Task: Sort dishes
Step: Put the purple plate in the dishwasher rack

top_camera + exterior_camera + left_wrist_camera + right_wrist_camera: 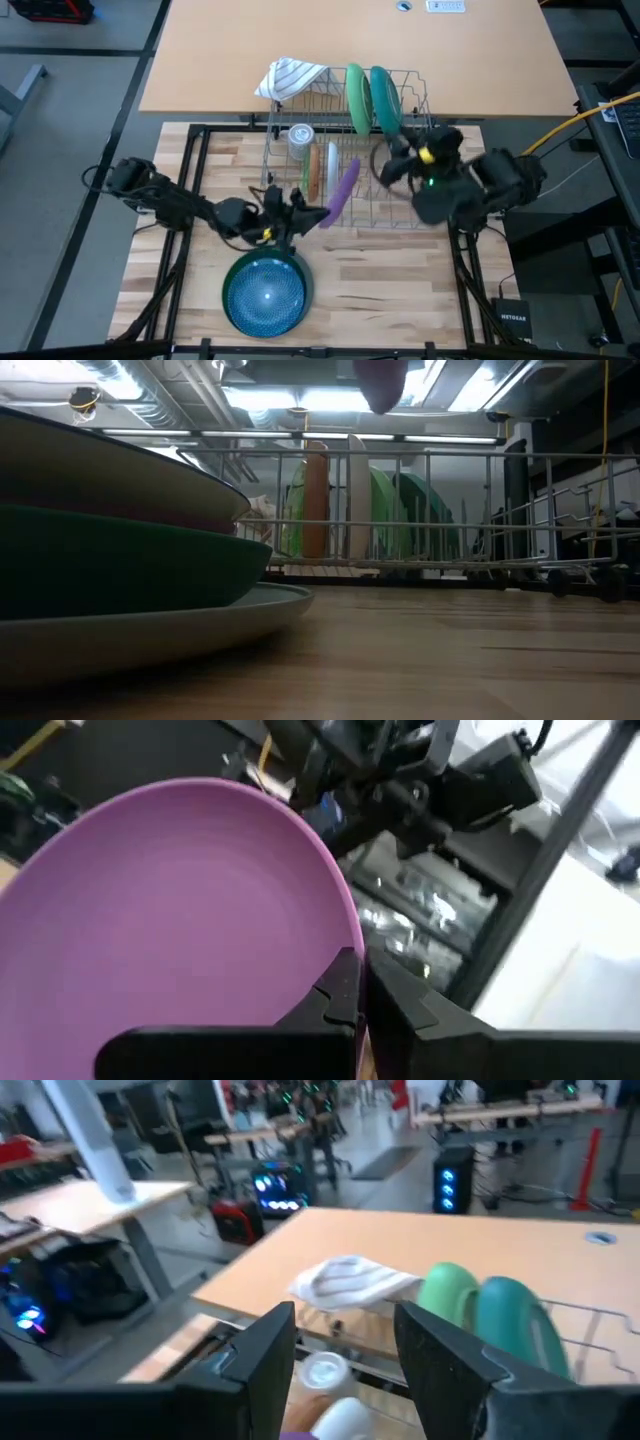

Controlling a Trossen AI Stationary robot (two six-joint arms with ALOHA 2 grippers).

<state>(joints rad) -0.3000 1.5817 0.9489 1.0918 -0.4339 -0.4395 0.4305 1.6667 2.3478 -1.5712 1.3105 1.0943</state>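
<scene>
Two arms were over the table when we looked: the left gripper (300, 212) was clenched on the rim of a purple plate (341, 193), holding it tilted just above the wire dish rack (420, 205), while the right gripper (395, 165) hovered with its fingers partly open and empty near the upright green plate (357, 98) and teal plate (385, 98) at the rack's far end. We saw a tan plate (313, 172) and a white plate (331, 165) standing on edge in the rack beside a small clear glass (300, 138), a striped cloth (290, 77) draped over the rack's far corner, and a stack of dishes topped by a blue bowl (266, 293) resting on the table in front of the rack
</scene>
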